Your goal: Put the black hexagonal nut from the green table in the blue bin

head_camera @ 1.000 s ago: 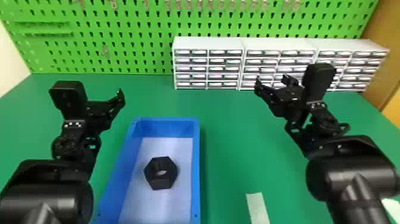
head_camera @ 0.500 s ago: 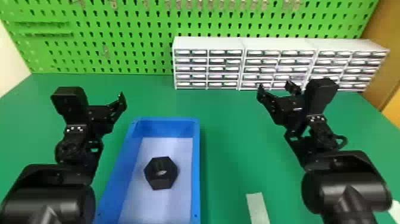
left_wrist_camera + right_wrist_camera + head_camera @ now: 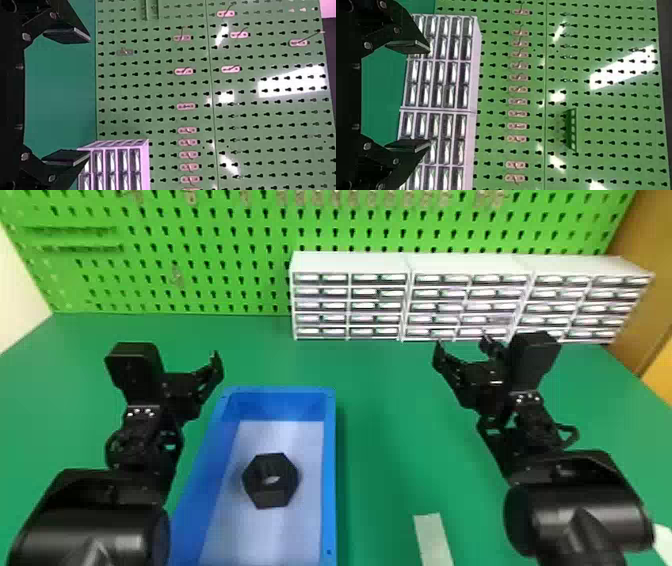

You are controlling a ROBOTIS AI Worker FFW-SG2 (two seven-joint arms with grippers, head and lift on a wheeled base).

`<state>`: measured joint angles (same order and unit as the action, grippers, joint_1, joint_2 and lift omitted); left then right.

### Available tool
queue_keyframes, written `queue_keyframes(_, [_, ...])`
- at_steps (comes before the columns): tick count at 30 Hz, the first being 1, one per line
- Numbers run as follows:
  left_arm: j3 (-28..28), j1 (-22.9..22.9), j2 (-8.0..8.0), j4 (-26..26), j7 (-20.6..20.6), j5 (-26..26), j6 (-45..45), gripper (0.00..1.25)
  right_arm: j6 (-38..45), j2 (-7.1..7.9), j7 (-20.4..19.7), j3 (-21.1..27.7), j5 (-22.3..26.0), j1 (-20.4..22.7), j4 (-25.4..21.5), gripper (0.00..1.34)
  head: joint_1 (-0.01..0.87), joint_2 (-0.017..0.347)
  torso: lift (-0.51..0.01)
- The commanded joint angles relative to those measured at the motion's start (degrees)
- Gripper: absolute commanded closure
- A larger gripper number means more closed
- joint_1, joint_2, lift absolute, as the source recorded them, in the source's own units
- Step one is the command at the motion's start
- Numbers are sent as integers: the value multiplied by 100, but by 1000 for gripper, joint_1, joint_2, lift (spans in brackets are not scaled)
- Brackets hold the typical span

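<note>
1. Two shifts for you: the left gripper [image 3: 209, 376] has moved toward the blue bin's [image 3: 329, 470] far left corner, the right gripper [image 3: 461, 343] back from the worktop's [image 3: 390, 450] far edge.
2. Your black hexagonal nut [image 3: 270, 494] lies flat inside, between the bin's side edges.
3. Your wrist views show both grippers' fingers [image 3: 70, 35] spread.

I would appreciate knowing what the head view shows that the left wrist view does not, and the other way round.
Head view: the black hexagonal nut lying in the blue bin, a pale strip on the green table, and the right claw.
Left wrist view: bright reflections on the pegboard.
Both: that pegboard, white drawer cabinets, part of the green table, and the left claw.
</note>
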<state>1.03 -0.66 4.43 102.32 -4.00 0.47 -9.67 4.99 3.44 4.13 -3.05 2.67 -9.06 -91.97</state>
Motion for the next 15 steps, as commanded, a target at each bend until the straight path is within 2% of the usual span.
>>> queue_keyframes(1, [-24,-5,-4,-10,-66,-3,0,248,11,7,-18,14,-21,9,4,432,686,51,-96])
queue_keyframes(15, [-50,4,-4,-45,-127,76,-9,248,72,-2,-53,85,-21,53,12,433,686,51,-96])
